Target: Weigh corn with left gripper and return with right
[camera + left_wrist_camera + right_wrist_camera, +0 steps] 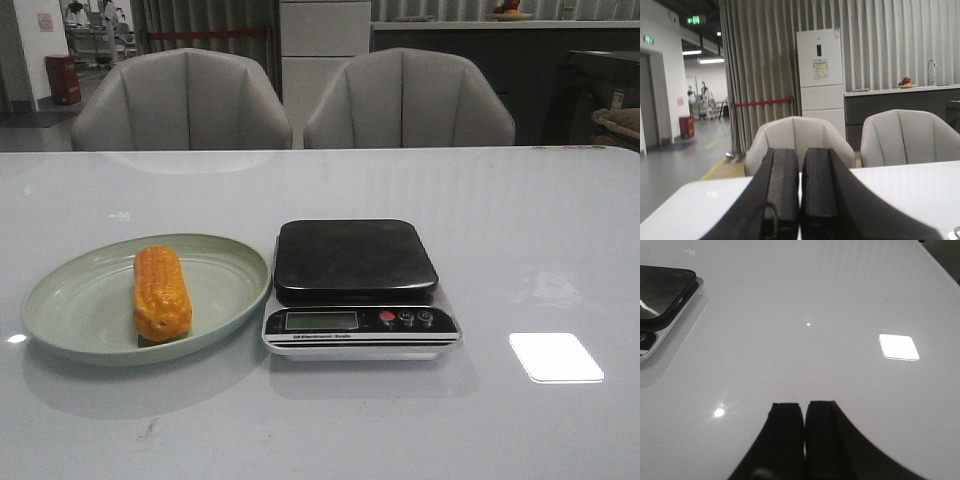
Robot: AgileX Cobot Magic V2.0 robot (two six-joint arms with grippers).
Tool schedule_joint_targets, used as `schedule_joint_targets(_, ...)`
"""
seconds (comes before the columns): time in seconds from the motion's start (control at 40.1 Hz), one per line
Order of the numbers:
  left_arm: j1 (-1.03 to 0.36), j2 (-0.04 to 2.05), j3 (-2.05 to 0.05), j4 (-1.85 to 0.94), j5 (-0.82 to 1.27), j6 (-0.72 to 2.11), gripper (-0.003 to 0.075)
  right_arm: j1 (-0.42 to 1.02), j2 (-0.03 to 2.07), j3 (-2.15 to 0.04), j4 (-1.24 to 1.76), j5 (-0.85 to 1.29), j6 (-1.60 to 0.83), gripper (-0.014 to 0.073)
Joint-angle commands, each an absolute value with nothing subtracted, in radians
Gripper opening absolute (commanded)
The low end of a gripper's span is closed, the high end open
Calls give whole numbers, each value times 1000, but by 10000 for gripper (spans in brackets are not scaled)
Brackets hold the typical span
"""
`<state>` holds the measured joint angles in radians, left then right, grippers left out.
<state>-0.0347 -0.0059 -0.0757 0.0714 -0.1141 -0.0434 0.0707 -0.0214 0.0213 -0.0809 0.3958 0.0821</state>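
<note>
Short, thick orange-yellow corn cob (161,293) lies lengthwise in pale green round plate (62,310), just left of black-topped digital scale (355,262) on glossy white desk (540,250). Left tool (800,200) & right tool (804,435) both partly open, empty. Cob looks stiff, light, bumpy; prob. best pinched across its middle.

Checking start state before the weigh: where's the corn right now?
In the front view the corn lies in the green plate on the table's left side, just left of the scale, whose platform is bare.
</note>
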Motion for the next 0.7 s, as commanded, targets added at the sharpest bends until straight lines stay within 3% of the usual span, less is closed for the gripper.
schedule_joint_targets(0.0, -41, 52, -218, 43, -14, -62, 114, 68, -30, 31, -95, 341, 78, 177)
schedule_joint_targets(0.199, -41, 262, -440, -38, 238, -62, 114, 68, -30, 31, -95, 341, 78, 177)
schedule_joint_targets(0.673, -41, 532, -472, -177, 232, -60, 115, 68, -30, 31, -95, 341, 78, 177)
